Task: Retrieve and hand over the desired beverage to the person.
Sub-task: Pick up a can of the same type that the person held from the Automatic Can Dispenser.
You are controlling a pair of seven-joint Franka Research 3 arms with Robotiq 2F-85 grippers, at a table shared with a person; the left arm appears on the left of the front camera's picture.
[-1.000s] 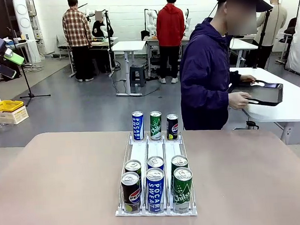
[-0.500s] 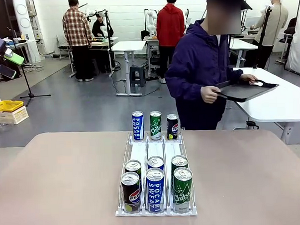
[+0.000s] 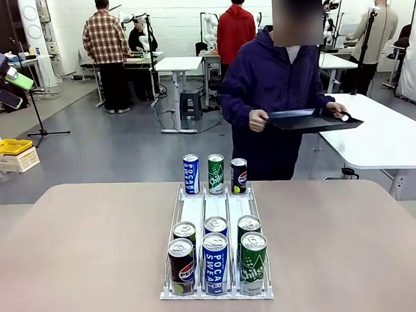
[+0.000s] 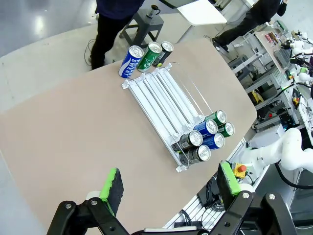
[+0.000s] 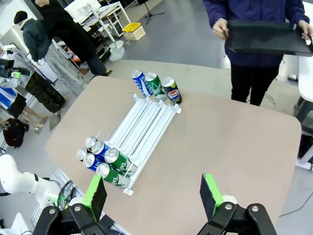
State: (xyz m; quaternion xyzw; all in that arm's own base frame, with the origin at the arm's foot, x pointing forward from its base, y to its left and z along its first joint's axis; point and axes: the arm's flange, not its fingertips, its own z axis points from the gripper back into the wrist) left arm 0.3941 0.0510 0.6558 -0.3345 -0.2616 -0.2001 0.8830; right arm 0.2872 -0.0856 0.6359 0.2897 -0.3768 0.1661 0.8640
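Note:
The person (image 3: 274,91) in a dark navy-purple hooded jacket stands beyond the table's far edge, holding a black tray (image 3: 313,120) level in both hands; the tray (image 5: 266,38) is in front of the chest. A white wire rack (image 3: 214,218) on the table carries three upright cans at its far end: blue Pocari Sweat (image 3: 191,174), green Chilsung (image 3: 216,173), black Pepsi (image 3: 239,176). Several more cans (image 3: 216,256) crowd its near end. My left gripper (image 4: 168,186) hangs open high over the table. My right gripper (image 5: 152,193) is open too, well above the rack (image 5: 146,129).
A white table (image 3: 393,137) stands behind the person at the right. People in a plaid shirt (image 3: 106,43) and a red hoodie (image 3: 236,34) work at benches farther back. Bare tabletop (image 3: 81,251) lies on both sides of the rack.
The person has turned from the white table toward my table and swung the black tray round in front of the body. The cans have not moved.

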